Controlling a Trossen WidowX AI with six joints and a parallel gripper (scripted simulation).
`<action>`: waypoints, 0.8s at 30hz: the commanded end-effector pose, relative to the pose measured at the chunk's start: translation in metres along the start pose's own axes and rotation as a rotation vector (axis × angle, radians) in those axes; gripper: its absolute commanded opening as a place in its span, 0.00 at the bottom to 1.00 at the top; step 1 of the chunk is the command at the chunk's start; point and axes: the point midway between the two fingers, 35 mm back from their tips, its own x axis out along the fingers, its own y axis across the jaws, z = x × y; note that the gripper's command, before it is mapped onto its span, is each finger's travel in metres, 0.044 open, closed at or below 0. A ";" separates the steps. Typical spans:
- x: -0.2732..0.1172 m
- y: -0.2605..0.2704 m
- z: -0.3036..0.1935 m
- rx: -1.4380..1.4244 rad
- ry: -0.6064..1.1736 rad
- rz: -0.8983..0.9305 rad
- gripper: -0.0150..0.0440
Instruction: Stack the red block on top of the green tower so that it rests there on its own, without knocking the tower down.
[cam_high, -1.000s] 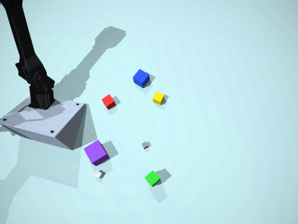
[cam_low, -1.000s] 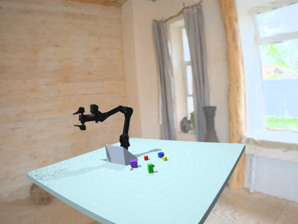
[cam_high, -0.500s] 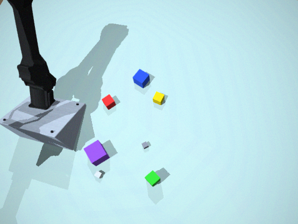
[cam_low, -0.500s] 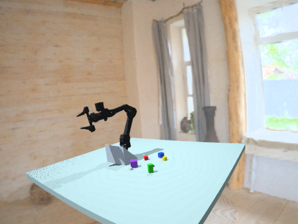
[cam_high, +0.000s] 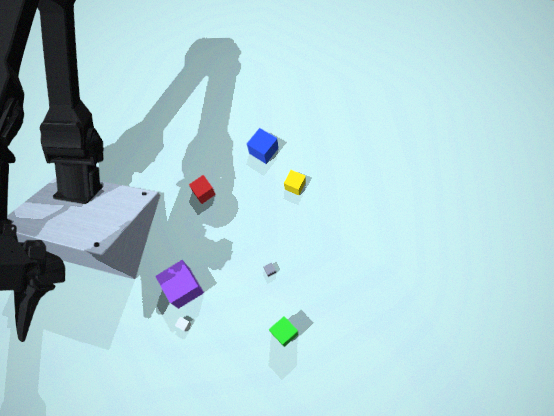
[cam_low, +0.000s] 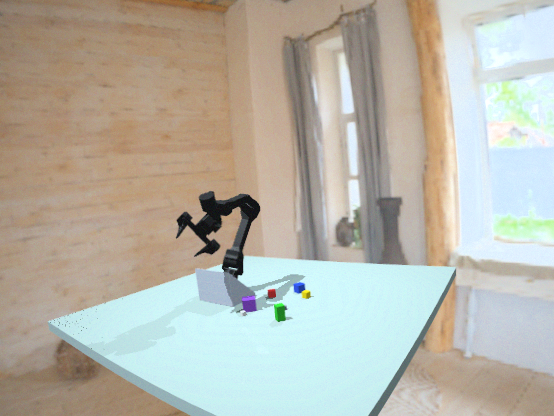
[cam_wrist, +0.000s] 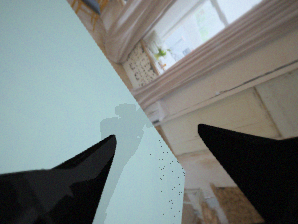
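The red block (cam_high: 202, 189) (cam_low: 271, 293) lies on the table to the right of the arm's base, in the arm's shadow. The green tower (cam_high: 283, 330) (cam_low: 280, 312) stands upright, with nothing on its top. My gripper (cam_low: 186, 246) (cam_wrist: 157, 133) is open and empty. It hangs high in the air on the left side of the base, well away from the red block and the green tower. The top view shows only one finger, at the left edge. Neither the red block nor the green tower shows in the wrist view.
A purple block (cam_high: 178, 283) (cam_low: 249, 303) lies beside the grey wedge-shaped base (cam_high: 75, 215) (cam_low: 215, 287), with a small white block (cam_high: 183, 323) (cam_low: 243, 313) near it. A small grey block (cam_high: 270, 269) lies between the red block and the green tower. A blue block (cam_high: 262, 145) (cam_low: 299, 287) and a yellow block (cam_high: 295, 182) (cam_low: 306, 294) lie beyond.
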 end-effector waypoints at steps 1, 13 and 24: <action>-0.009 0.036 0.019 0.024 -0.025 0.116 1.00; -0.052 0.167 0.042 0.111 0.092 0.533 1.00; -0.120 0.264 0.020 0.201 0.400 0.806 1.00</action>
